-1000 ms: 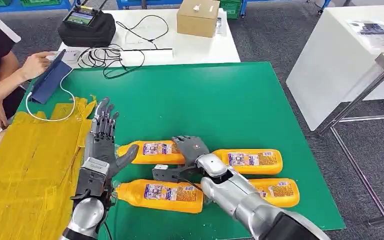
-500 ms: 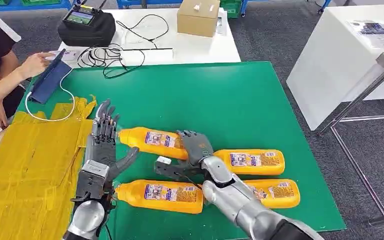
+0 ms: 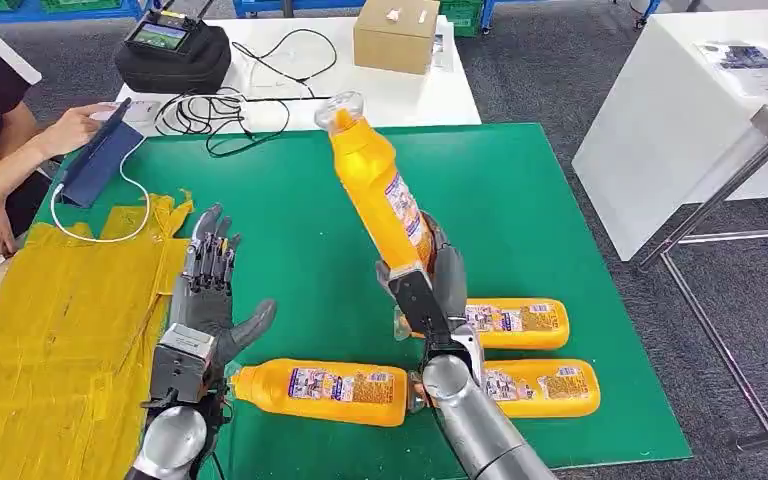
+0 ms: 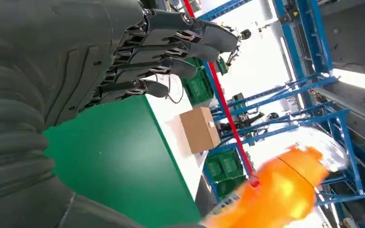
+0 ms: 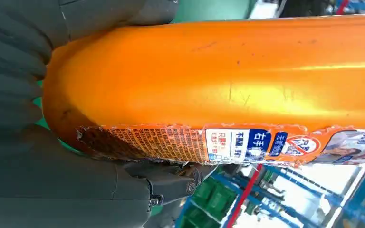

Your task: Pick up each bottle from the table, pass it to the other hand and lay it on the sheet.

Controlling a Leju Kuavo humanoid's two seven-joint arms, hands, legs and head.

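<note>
My right hand [image 3: 430, 290] grips the base of an orange bottle [image 3: 375, 185] and holds it nearly upright above the green mat [image 3: 520, 200], its clear cap pointing up and away. The same orange bottle [image 5: 228, 71] runs across the right wrist view, and its blurred neck end [image 4: 275, 190] appears in the left wrist view. My left hand [image 3: 208, 290] hovers open near the mat's left edge, fingers spread, beside the yellow sheet [image 3: 60, 330]. Three more orange bottles lie flat on the mat: one in front [image 3: 320, 390], two at the right [image 3: 515, 322] [image 3: 550, 385].
A person [image 3: 0, 130] sits at the far left with a hand on a blue tablet [image 3: 100, 155]. Behind the mat, a white table carries a black device [image 3: 172, 50], cables [image 3: 230, 105] and a cardboard box [image 3: 396, 35]. Another white table [image 3: 690, 110] stands at the right.
My right hand has lifted the bottle off the mat and swung it from lying flat to nearly upright. The left hand has stayed open in place.
</note>
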